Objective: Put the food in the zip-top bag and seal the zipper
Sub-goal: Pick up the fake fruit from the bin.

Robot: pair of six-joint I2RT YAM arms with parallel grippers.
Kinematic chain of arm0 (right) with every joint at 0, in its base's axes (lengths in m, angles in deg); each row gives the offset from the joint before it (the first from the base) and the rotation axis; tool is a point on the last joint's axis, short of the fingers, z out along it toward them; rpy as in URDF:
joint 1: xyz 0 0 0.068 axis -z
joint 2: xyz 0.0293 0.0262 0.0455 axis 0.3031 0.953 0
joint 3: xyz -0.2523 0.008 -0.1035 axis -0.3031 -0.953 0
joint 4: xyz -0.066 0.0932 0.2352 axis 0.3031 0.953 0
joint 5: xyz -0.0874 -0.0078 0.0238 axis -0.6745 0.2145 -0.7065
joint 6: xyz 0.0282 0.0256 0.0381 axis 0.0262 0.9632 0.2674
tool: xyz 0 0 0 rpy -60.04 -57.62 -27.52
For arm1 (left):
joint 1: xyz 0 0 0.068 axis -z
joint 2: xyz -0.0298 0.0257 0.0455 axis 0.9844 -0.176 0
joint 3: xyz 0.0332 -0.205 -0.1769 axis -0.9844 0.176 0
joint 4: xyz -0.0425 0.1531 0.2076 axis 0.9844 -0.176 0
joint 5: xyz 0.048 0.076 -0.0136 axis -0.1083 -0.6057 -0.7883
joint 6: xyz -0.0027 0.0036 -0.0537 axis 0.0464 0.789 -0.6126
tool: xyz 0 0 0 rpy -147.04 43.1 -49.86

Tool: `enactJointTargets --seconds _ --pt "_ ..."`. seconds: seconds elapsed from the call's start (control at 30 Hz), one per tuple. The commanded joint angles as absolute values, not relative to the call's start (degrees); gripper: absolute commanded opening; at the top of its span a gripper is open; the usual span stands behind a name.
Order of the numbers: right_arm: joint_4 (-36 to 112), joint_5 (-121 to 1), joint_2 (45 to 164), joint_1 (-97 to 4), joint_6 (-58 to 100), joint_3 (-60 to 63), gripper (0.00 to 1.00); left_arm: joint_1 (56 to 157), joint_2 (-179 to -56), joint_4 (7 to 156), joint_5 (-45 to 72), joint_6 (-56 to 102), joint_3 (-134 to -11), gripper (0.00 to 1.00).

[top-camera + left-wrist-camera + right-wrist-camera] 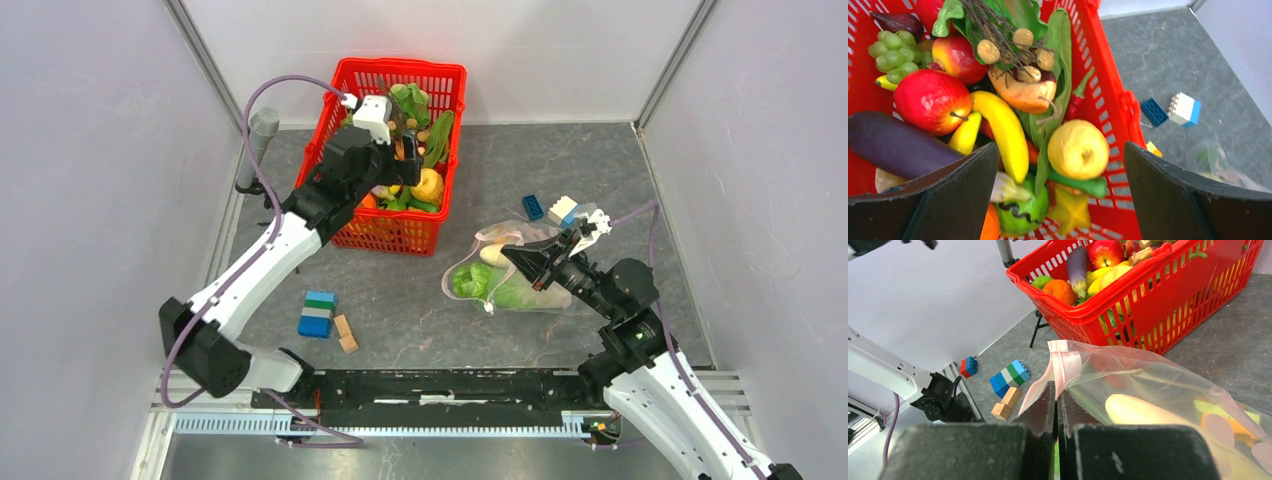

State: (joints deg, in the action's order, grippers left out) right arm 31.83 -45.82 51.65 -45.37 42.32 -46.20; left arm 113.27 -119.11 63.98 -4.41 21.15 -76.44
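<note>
The red mesh basket (400, 235) at the back holds toy food: a red apple (930, 100), a purple eggplant (893, 145), a banana (1003, 132) and a round yellow fruit (1078, 149). My left gripper (405, 145) hangs open and empty just above this food (1063, 200). The clear zip-top bag (520, 285) lies right of the basket with green cabbage (485, 283) and a white radish (1143, 412) inside. My right gripper (515, 255) is shut on the pink zipper strip (1063, 362) at the bag's mouth (1055, 390) and holds it up.
A blue-green-white block stack (318, 314) and two wooden blocks (345, 333) lie in front of the basket. A blue block (532, 207) and a white-blue block (562, 210) lie behind the bag. A grey post (262, 125) stands left of the basket. White walls enclose the table.
</note>
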Motion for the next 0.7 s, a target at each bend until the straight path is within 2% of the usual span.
enactJointTargets --seconds 0.0,0.2,0.43,0.67 --pt "28.14 -45.78 51.01 -45.55 43.07 -46.28 0.00 110.46 -124.57 73.27 -7.27 16.10 -81.50 1.00" --pt "28.20 -46.20 50.44 -45.59 43.09 -46.39 0.00 105.58 -134.32 73.16 -5.98 16.30 -92.85 1.00" --pt "27.21 -45.35 51.49 -45.59 43.20 -46.45 0.00 101.51 -147.60 66.53 -2.92 17.01 -108.16 1.00" --pt "27.07 -45.31 51.87 -45.60 42.98 -46.74 0.00 99.40 -156.96 64.45 0.33 16.23 -117.76 0.92"
